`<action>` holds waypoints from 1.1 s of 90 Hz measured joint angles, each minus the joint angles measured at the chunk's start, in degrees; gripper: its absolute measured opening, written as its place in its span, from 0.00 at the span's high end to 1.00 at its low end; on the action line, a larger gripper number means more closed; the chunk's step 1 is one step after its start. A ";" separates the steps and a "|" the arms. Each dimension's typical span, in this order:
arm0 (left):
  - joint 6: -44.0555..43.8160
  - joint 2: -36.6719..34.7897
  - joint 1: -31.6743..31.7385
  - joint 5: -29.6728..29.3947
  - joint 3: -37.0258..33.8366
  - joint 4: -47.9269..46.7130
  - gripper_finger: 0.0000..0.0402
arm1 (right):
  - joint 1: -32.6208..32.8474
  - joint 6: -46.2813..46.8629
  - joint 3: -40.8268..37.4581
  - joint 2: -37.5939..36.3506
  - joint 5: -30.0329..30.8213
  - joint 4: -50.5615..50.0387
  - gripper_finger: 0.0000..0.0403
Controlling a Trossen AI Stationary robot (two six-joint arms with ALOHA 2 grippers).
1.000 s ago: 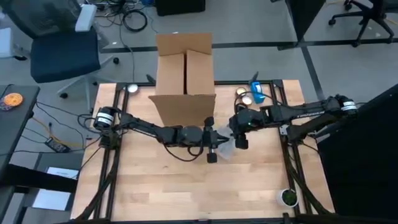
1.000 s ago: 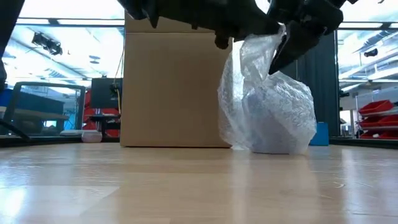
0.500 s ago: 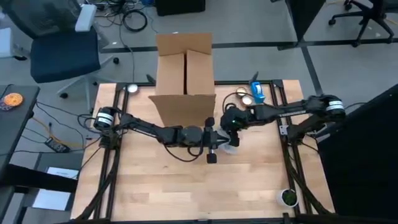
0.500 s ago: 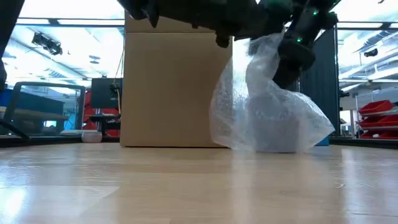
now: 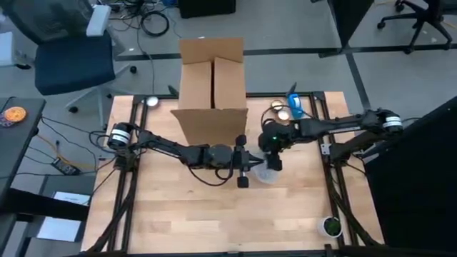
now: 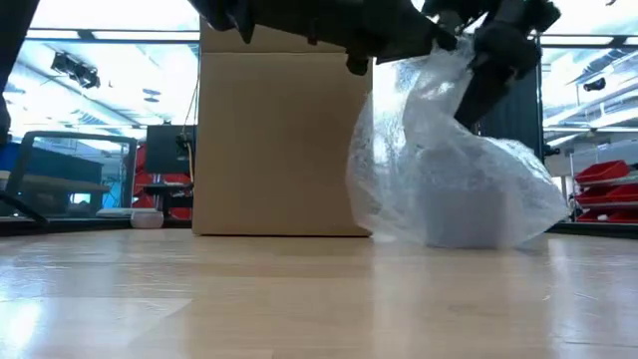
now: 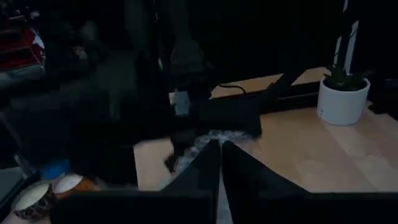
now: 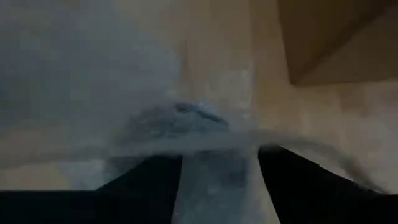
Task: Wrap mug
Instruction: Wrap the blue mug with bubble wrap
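A clear bubble wrap bundle [image 6: 449,170] stands on the table in front of the cardboard box [image 5: 212,82]. A grey mug shape [image 6: 461,214] shows dimly through it, low in the bundle. The bundle also shows in the high view [image 5: 265,173]. My left gripper [image 5: 246,168] reaches in from the table's left and is shut on the wrap. My right gripper [image 5: 272,158] comes in from the right, above the bundle, and is open at the wrap. The mug itself is covered. My left gripper pinches a gathered bit of the wrap's top [image 7: 206,140] between its two fingertips, coming level from the table's left. The bundle hangs below that point with its base on the table. My right gripper has a band of wrap [image 8: 214,180] between its two fingers, coming from above and slanting down from the right. The wrap's upper part [image 6: 454,75] is drawn up to it, and the lower part spreads over the mug on the table.
The open cardboard box stands at the far middle. Two small round tins [image 5: 280,109] and a blue object [image 5: 294,106] lie at the far right. A potted plant [image 5: 330,226] stands at the near right corner. Bare wood lies near and left.
My right gripper has swung toward the box and the table's left with the wrap's top, then come back toward the right. The wrap's upper part followed it, and the skirt at the bundle's base has spread wider toward the right. The base stays on the table.
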 joint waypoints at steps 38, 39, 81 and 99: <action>0.00 0.00 0.00 -0.04 0.00 -0.02 1.00 | 2.38 3.82 -1.59 0.12 -0.09 -0.57 0.65; 0.00 0.00 0.00 -0.04 0.00 -0.02 1.00 | 2.38 3.86 -1.69 0.34 -0.24 -0.56 0.66; 0.00 0.00 0.00 -0.11 0.00 1.33 1.00 | 2.25 1.96 -2.55 14.18 -3.65 6.00 0.98; 0.00 -0.02 0.00 -0.10 0.02 1.08 1.00 | 2.91 1.57 -0.72 9.94 -2.89 3.04 0.98</action>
